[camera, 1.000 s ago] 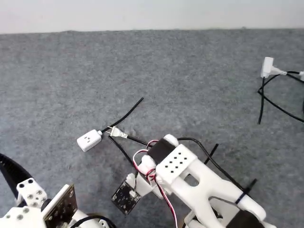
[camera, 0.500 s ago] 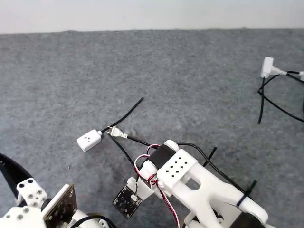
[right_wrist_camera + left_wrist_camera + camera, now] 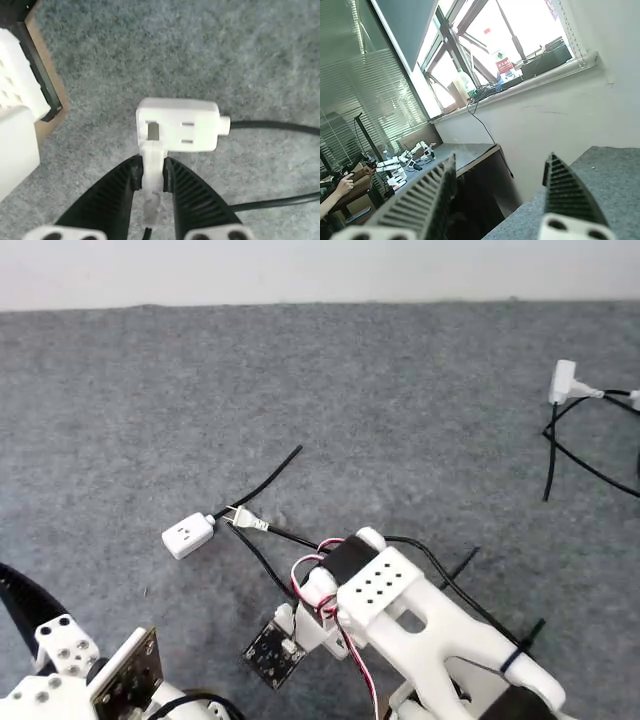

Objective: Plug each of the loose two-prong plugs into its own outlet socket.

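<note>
A white outlet socket (image 3: pixel 188 535) lies on the grey carpet, slots facing up, with a black cord leaving one end. Beside that cord end sits a white two-prong plug (image 3: pixel 247 521); its black cord runs under the right arm (image 3: pixel 372 585). In the right wrist view my right gripper (image 3: pixel 151 162) is shut on the white plug (image 3: pixel 152 175). The plug's tip stands in front of the socket (image 3: pixel 177 124), by one slot. My left gripper (image 3: pixel 497 165) is open with nothing between its fingers and points up at the room.
A second white socket (image 3: pixel 563 380) with a white plug piece (image 3: pixel 588 391) against it and looping black cords (image 3: pixel 565 445) lies at the far right. The left arm's base and camera board (image 3: pixel 125 675) sit at the front left. Bare carpet spreads across the middle and back.
The right arm drew back a little toward the table's front, then came forward again. The socket and the plug beside it have kept their places.
</note>
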Motion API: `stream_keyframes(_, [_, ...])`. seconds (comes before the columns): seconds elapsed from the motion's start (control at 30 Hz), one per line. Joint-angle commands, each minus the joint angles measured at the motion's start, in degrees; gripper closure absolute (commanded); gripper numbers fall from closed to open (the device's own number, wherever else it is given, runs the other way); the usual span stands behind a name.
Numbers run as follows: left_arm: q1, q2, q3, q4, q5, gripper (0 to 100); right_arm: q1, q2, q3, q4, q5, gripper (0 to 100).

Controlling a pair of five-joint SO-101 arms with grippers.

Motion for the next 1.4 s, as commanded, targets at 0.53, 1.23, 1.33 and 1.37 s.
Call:
stream_keyframes(0.53, [0.18, -0.7, 0.13, -1.67, 1.14, 72, -2.42, -0.57, -2.11, 2.33, 0.53, 99.0])
stream_keyframes(1.23, [0.18, -0.7, 0.13, -1.58, 1.14, 72, -1.19, -0.13, -9.05, 7.25, -1.41, 99.0])
stream_keyframes(1.33, [0.18, -0.7, 0.13, -1.58, 1.14, 72, 2.68, -0.13, -8.97, 7.16, 3.25, 99.0])
stream_keyframes(1.37, [0.18, -0.7, 0.13, -1.58, 1.14, 72, 4.0, -0.13, -8.97, 7.16, 4.57, 99.0])
